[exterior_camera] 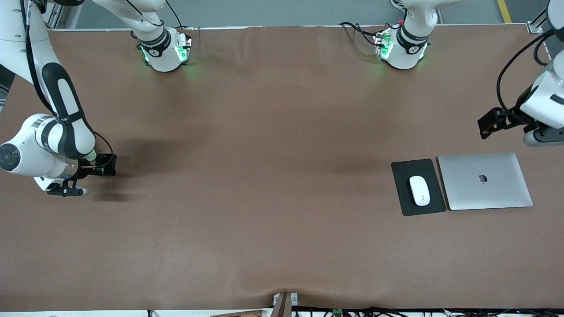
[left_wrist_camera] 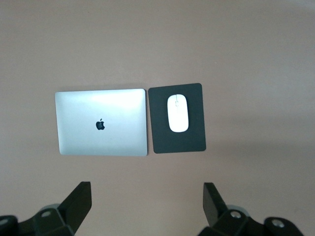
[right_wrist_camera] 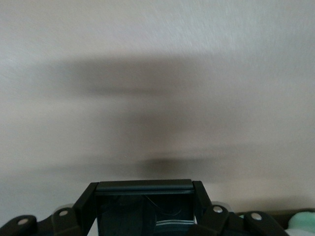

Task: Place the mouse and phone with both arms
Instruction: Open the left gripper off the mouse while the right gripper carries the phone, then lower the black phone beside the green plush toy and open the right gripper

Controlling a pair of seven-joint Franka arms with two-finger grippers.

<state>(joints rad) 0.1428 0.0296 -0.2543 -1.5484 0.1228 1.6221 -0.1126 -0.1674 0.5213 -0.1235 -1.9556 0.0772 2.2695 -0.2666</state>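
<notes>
Right claw (right_wrist_camera: 145,196) grasps the phone (right_wrist_camera: 144,202) above the desk (exterior_camera: 264,176); left claw (left_wrist_camera: 147,206), released, moves high above it.

A robotics lab: two white arms (exterior_camera: 57,110) with green-lit bases (exterior_camera: 167,53) are bolted along one edge of a wide brown table (exterior_camera: 264,176), cables (exterior_camera: 352,313) trail off it, and a desk-like laptop (exterior_camera: 484,181), mat (exterior_camera: 403,193) and mouse (exterior_camera: 419,190) sit staged on top.
</notes>
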